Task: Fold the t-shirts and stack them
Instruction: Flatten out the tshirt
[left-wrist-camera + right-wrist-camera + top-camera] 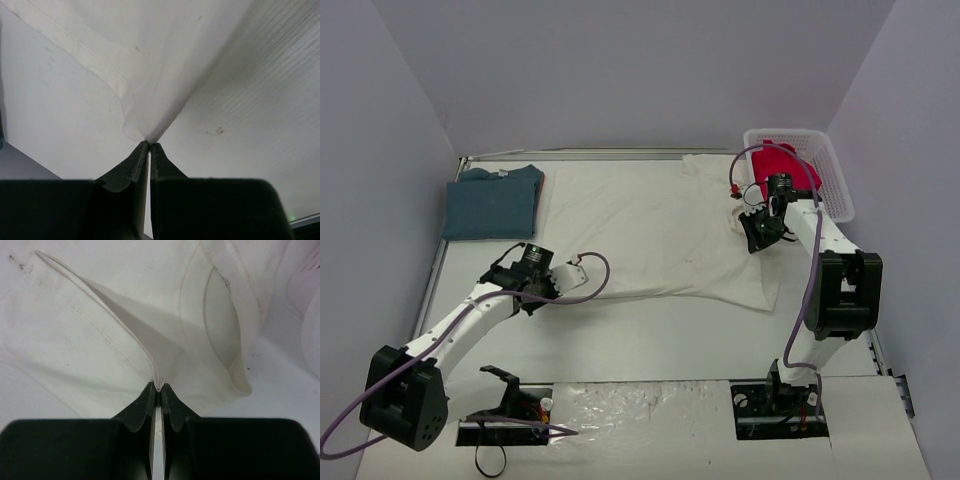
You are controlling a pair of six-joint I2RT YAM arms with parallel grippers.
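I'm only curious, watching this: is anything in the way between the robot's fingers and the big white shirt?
Nothing visible is. The left fingers are shut on a bunched edge of the large cream-white cloth t-shirt, and the right fingers on a raised fold of it, with no other object in between.
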